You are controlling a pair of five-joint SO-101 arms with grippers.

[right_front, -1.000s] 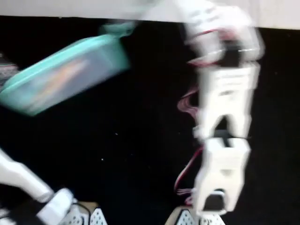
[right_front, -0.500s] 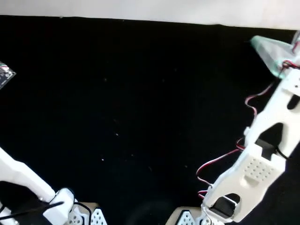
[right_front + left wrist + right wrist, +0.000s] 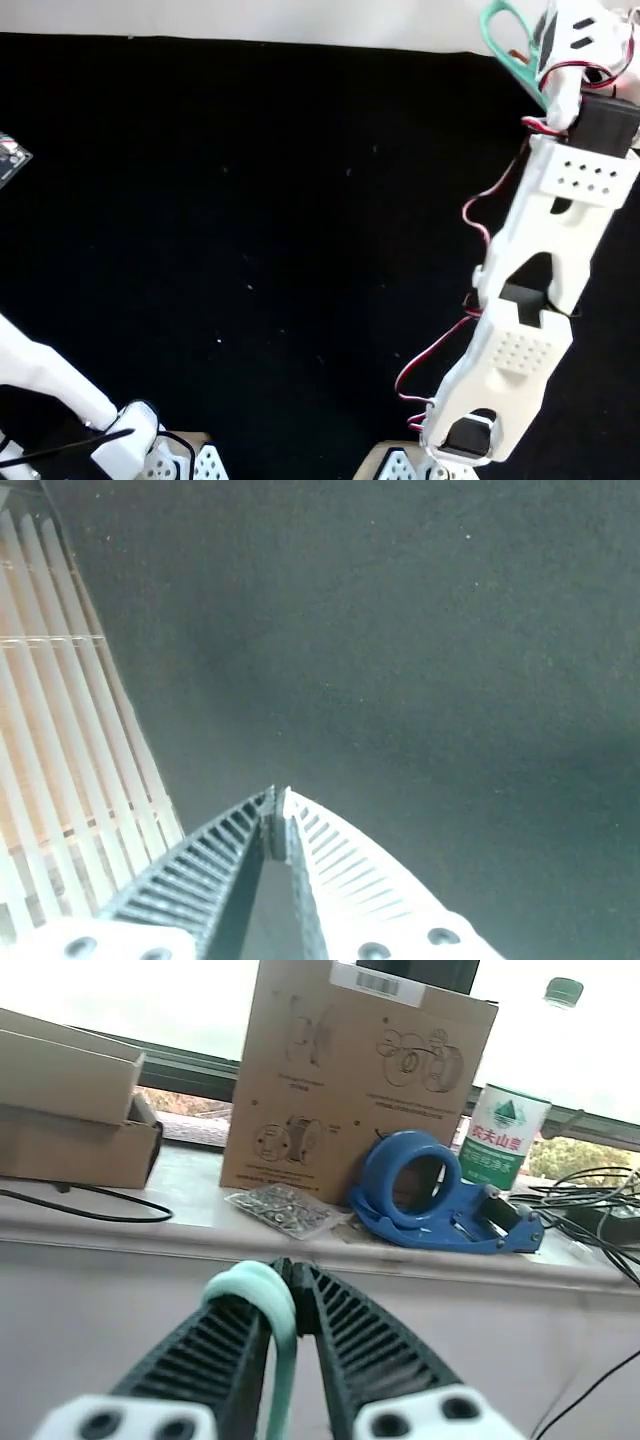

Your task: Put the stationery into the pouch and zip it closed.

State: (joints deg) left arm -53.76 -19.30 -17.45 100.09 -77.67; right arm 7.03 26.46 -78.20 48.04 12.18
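Mint-green by colour, read the soft looped strap (image 3: 262, 1300) pinched tight in the right gripper (image 3: 290, 1268) as part of the pouch, held aloft beyond the far right corner of the black table (image 3: 250, 200). Note the left gripper (image 3: 278, 805) with jaws pressed together on nothing, over the black table surface. Treat filling and zipping as unconfirmed: cannot tell from these views whether stationery lies inside or whether the zip is drawn.

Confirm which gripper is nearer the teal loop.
Right. The right gripper has its jaws shut on the teal loop; the left gripper is over the black table, well apart from it.
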